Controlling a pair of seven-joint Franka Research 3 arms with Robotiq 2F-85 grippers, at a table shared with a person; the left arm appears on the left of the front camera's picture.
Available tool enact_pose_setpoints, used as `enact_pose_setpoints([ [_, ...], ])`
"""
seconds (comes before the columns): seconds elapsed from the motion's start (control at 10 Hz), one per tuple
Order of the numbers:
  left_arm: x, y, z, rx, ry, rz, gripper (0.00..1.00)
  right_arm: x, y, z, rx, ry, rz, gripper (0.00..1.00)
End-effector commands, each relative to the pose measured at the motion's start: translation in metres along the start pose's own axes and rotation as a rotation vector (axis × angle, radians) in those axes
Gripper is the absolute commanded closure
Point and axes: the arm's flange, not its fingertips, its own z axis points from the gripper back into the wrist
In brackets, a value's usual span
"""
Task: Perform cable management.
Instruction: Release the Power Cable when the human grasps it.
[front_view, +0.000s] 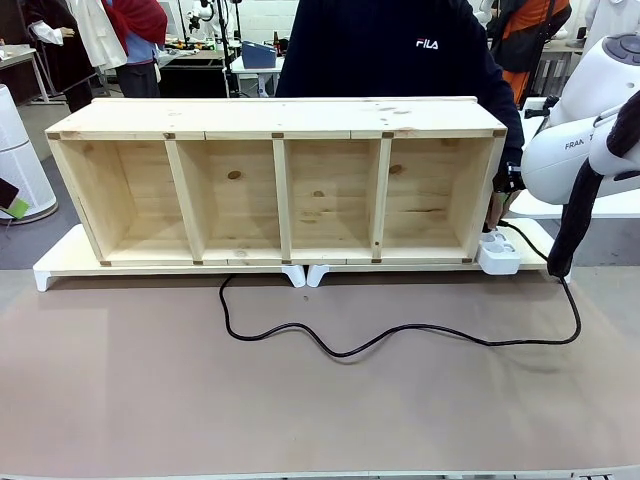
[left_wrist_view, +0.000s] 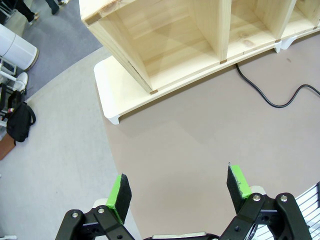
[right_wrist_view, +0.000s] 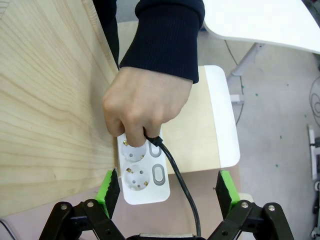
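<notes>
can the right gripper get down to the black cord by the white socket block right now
Probably not yet. The open right gripper hovers over the white multi-socket block, but the person's hand grips the thin black power cord there.

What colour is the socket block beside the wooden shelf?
White, the socket block shows best in the right wrist view, by the person's hand.

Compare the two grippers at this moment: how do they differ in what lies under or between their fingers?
The right gripper hovers over the white socket block, where the person's hand holds the cable; the left gripper hangs over bare brown table mat, with the wooden shelf farther off. Both are open and hold nothing.
</notes>
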Motion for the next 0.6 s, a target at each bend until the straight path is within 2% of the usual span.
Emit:
enact_pose_setpoints([
  [0.0, 0.0002, 0.0, -0.0005, 0.0, -0.004, 0.015, 0.0, 0.0, 0.0001, -0.0009, 0.0, 0.001, -0.002, 0.0],
  [0.5, 0.0002, 0.0, -0.0005, 0.0, -0.004, 0.015, 0.0, 0.0, 0.0001, -0.0009, 0.0, 0.001, -0.002, 0.0],
])
